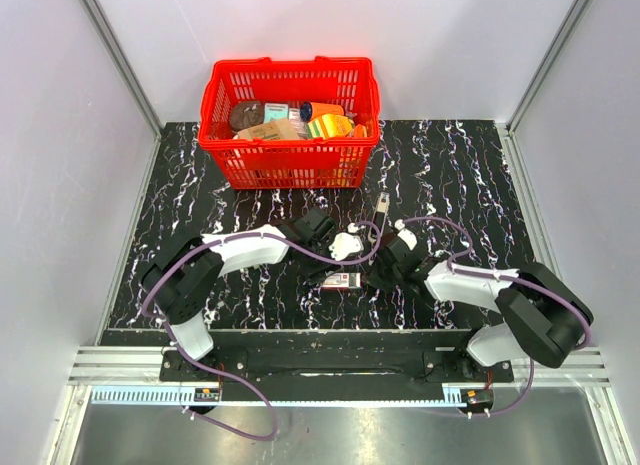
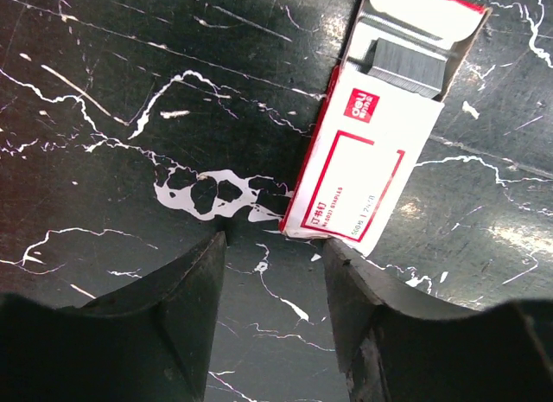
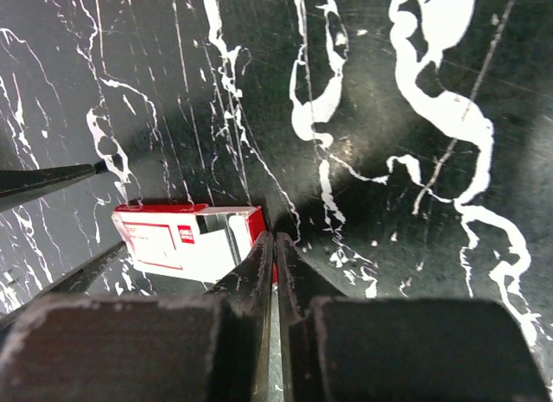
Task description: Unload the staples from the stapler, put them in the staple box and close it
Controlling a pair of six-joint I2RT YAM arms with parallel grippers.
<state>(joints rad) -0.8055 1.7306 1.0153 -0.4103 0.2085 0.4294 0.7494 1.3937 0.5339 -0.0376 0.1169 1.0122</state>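
The stapler (image 1: 381,207), slim and dark with a pale strip, lies on the black marbled table in front of the basket, apart from both grippers. A white-and-red staple box (image 1: 341,280) lies open between the grippers. My left gripper (image 2: 274,242) is open and empty just above the table, and the box (image 2: 371,160) touches its right fingertip. My right gripper (image 3: 275,238) is shut, right at the open end of the box (image 3: 177,242). The stapler does not show in either wrist view.
A red plastic basket (image 1: 290,150) full of assorted goods stands at the back of the table. Grey walls enclose the table on the left, right and back. Purple cables loop over both arms near the middle.
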